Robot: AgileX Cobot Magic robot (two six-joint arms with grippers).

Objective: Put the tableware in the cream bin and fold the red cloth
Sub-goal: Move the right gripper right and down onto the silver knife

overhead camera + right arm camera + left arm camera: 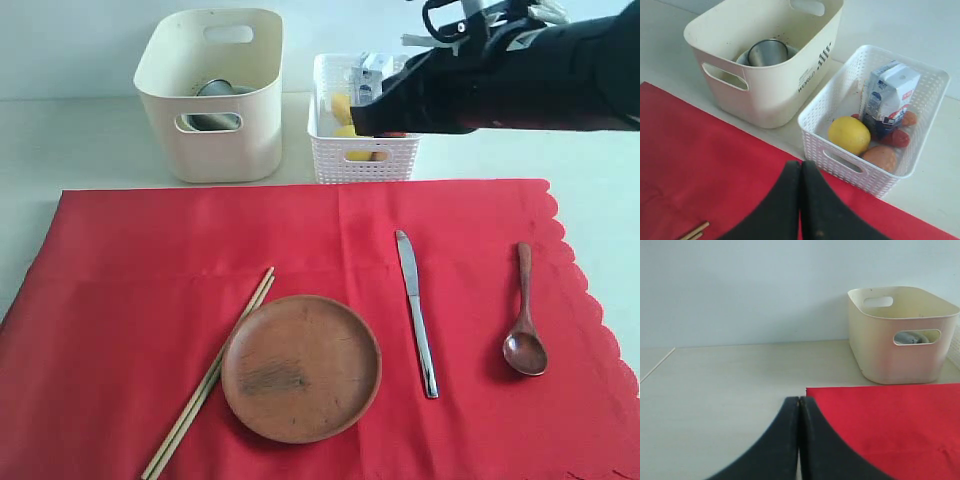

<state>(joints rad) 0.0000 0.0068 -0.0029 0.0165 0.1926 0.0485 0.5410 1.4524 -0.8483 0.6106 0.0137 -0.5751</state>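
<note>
Right wrist view: right gripper (801,167) clenched empty near the cream bin (775,90) holding the steel cup (767,51); clearing judged part-done, next move needing jaws opened over the metal knife (417,315) forward of that bin.

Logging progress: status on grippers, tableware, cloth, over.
Left gripper, right gripper shut, empty. Steel cup in cream bin. Plate, chopsticks, knife, spoon on flat red cloth. No obstruction seen.
</note>
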